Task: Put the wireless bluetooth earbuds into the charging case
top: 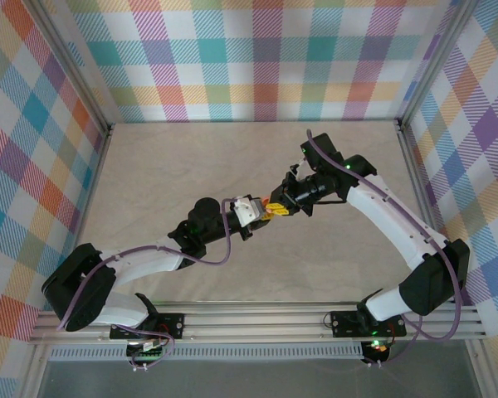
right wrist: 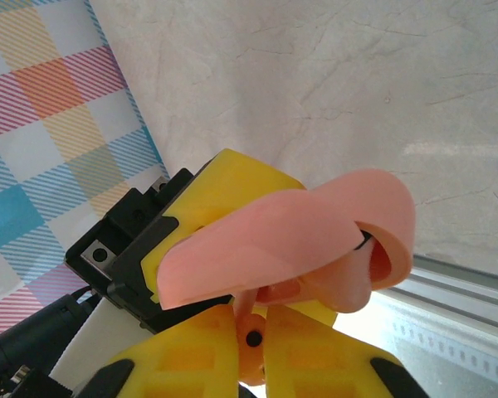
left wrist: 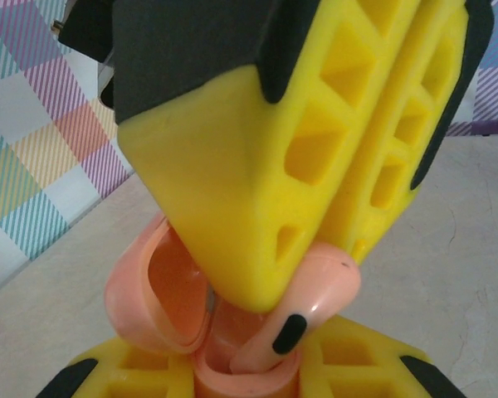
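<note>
The two grippers meet above the middle of the table. My left gripper (top: 261, 209) is shut on a salmon-pink charging case (left wrist: 232, 377), whose lid (left wrist: 153, 290) stands open to the left. From above, my right gripper (left wrist: 315, 265) comes down shut on a salmon-pink earbud (left wrist: 319, 290). The earbud's head is at the case's open mouth and its stem is still outside. In the right wrist view the earbud (right wrist: 251, 338) sits pinched between my right gripper (right wrist: 251, 332) fingers. The open case (right wrist: 266, 240) is just beyond, between the left gripper's yellow fingers (right wrist: 232, 178).
The beige table (top: 191, 157) is walled on three sides by checked cloth panels (top: 257, 58). An aluminium rail (top: 266, 319) runs along the near edge, where both arm bases are bolted.
</note>
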You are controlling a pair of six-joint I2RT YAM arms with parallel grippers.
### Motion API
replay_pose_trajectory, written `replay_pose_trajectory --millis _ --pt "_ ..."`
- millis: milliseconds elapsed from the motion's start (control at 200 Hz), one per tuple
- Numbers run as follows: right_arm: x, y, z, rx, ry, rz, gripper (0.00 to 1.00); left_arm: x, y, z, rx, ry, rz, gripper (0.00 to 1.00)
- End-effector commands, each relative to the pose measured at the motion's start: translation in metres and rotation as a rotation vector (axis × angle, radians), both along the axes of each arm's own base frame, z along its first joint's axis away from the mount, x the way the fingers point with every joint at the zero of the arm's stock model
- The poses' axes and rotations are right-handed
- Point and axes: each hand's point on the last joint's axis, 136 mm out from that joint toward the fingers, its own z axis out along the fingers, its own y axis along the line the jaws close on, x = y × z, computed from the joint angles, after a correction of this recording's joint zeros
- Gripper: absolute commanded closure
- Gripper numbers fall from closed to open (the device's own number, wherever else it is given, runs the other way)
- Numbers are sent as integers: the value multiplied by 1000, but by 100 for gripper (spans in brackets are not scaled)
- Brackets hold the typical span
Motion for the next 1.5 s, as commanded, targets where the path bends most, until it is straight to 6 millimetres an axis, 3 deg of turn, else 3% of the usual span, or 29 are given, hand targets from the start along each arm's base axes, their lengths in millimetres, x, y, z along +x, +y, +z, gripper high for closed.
replay_pose_trajectory --millis 0,440,650,915,1070,1150,1500 --pt "6 -3 -8 -47 -6 -22 83 -15 -6 31 -78 -50 -55 100" --pt "19 -5 2 -70 -58 -57 68 -23 -4 29 -80 -43 -67 100" --pt "14 -7 39 -55 -184 -39 66 -21 0 26 -65 -32 -41 100" --pt "13 -34 85 -127 -448 -16 66 -21 9 31 -105 74 -76 100" --pt "24 -31 88 -172 -549 83 68 -38 10 43 -117 128 -193 100" --pt "28 -30 79 -202 -563 123 68 -43 12 48 -128 148 -219 100" --pt "23 -26 56 -123 -595 145 73 -14 31 28 -139 254 -82 100"
